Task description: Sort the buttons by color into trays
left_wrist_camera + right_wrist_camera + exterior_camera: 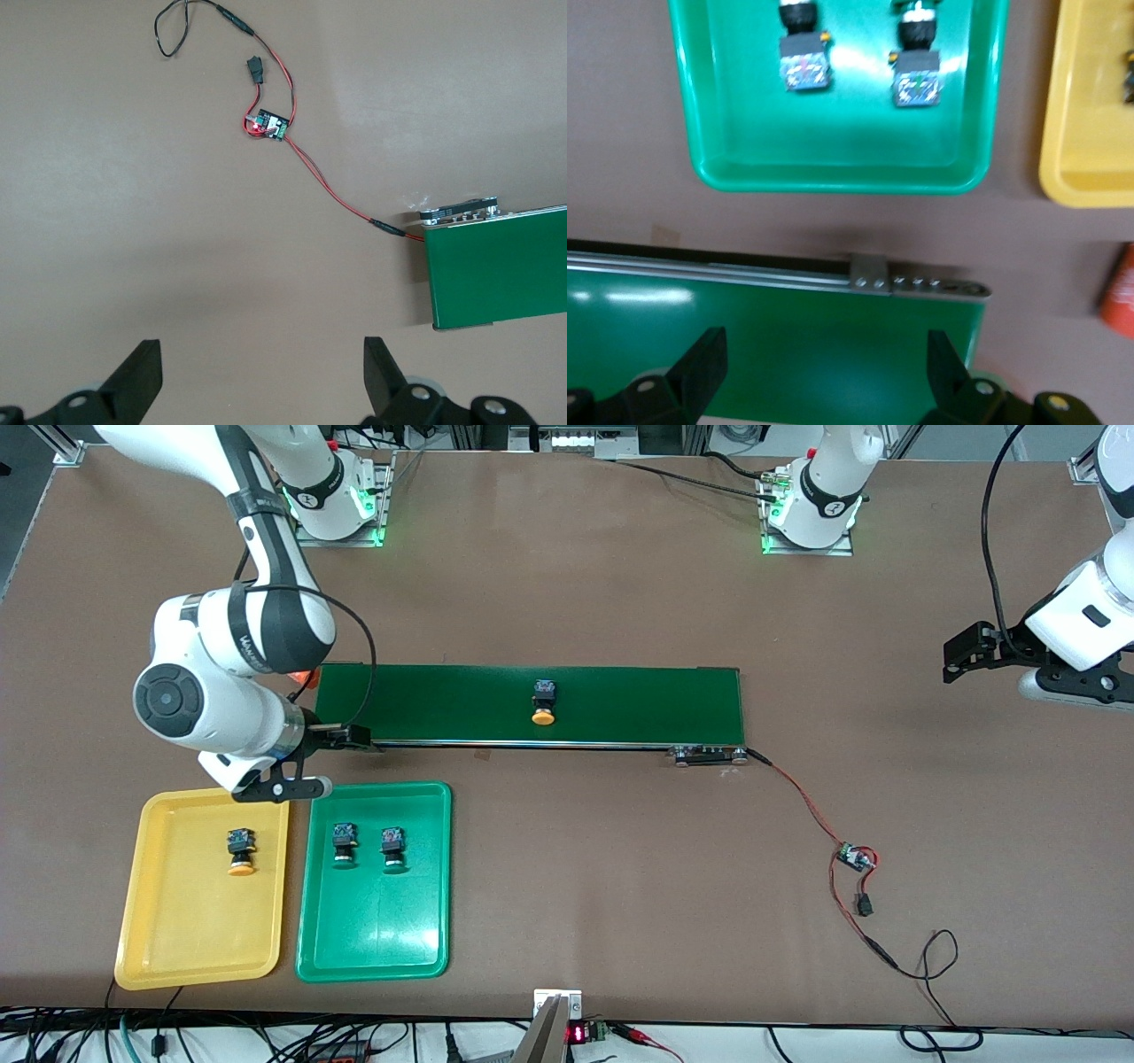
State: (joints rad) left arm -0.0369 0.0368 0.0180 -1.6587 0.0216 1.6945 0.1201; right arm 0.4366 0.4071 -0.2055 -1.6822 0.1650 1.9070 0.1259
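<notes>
One orange-capped button (543,702) lies on the dark green belt (638,704), about midway along it. Another orange-capped button (240,853) sits in the yellow tray (190,930). Two green-capped buttons (345,844) (392,848) lie side by side in the green tray (372,930); the right wrist view shows them too (804,62) (917,75). My right gripper (345,737) (824,372) hangs open and empty over the belt's end (788,345) by the trays. My left gripper (964,655) (263,376) is open and empty above bare table at the left arm's end.
A red-and-black wire runs from the belt's end (496,274) to a small circuit board (855,856) (268,126) on the table. An orange object (1118,292) stands beside the belt's end at the right arm's side. Both trays lie nearer the front camera than the belt.
</notes>
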